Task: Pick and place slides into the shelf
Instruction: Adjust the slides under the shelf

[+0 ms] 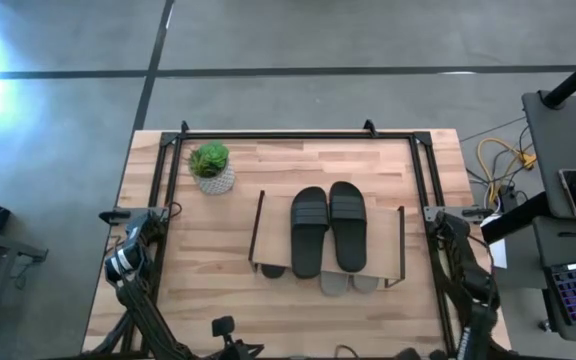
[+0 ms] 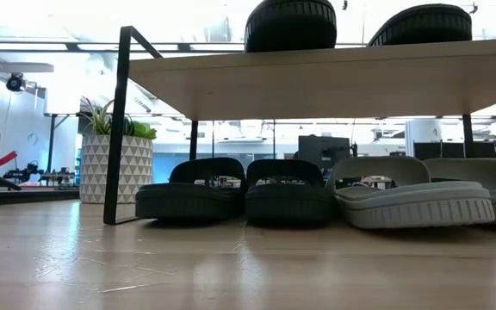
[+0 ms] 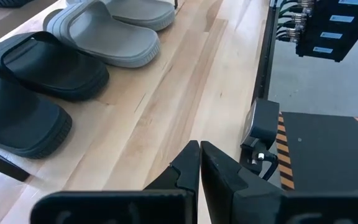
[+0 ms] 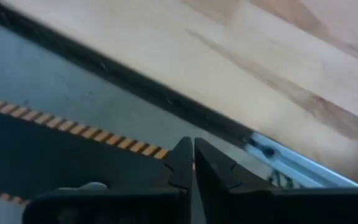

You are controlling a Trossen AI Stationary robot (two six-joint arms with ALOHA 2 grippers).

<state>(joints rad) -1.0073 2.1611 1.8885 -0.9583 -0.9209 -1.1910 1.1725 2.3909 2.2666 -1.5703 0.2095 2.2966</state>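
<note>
The left gripper (image 3: 199, 163) is parked at the table's near edge, around the middle, fingers pressed together and holding nothing. Well beyond it, near the table's (image 1: 218, 280) far left corner, stands a potted plant (image 1: 211, 167) in a white patterned pot. Mid-table is the shelf (image 1: 274, 230), a light plank on thin black side frames. Two black slides (image 1: 328, 228) lie side by side on its top, with a small gap between them. Under the plank four more sit in a row on the table: from the low view, two dark slides (image 2: 235, 195) on the left, touching each other, then two grey slides (image 2: 420, 196) on the right, the nearer one partly covering the other. From above, the ends of the grey pair and of one dark slide poke out past the shelf's near edge. The right gripper (image 4: 193, 163) is moving at the table's right edge, over the black rail (image 4: 129, 84) and the floor beside it, fingers shut together and empty.
</note>
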